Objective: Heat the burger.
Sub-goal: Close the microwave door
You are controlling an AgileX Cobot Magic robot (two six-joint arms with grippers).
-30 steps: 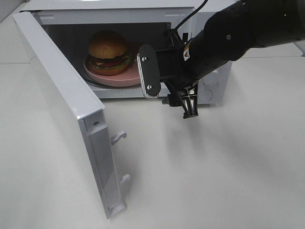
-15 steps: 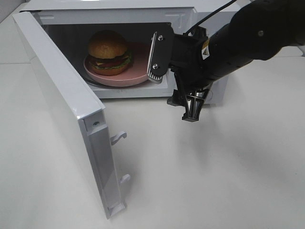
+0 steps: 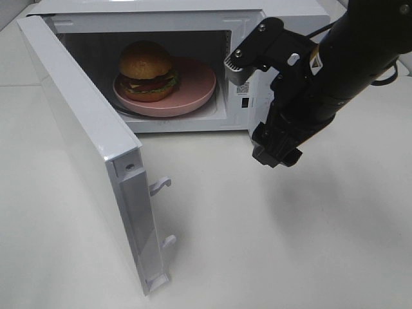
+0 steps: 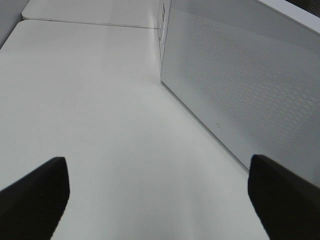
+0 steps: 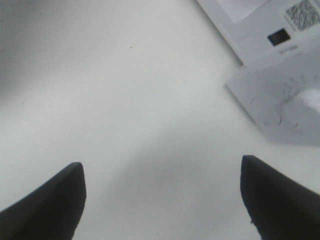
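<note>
1. Burger point(image 3: 147, 71) is sitting inside the cooking chamber of the microwave point(image 3: 161, 9), toward the hinge side, with its bun on top and its patty, tomato and lettuce layers showing.
2. Pink plate point(image 3: 197, 90) is carrying the burger; the burger is resting off-centre on it, nearer the door side, and the far half of the plate is lying bare.
3. Door point(image 3: 77, 122) is standing wide open, swung out toward the camera on the left of the overhead view, with two white latch hooks point(image 3: 161, 185) projecting from its free edge.
4. Right arm point(image 3: 335, 71) is hanging in front of the microwave's control panel, outside the chamber and apart from the plate and burger.
5. Right gripper point(image 5: 160, 167) is pointing down at the white table point(image 5: 100, 75); its jaws are spread wide with nothing between them. A corner of the control panel point(image 5: 280, 100) is showing beside it.
6. Left gripper point(image 4: 156, 165) is hovering over the table beside the outer, perforated face of the door; its jaws are likewise spread wide and holding nothing.
7. Left gripper is not showing in the overhead view.
</note>
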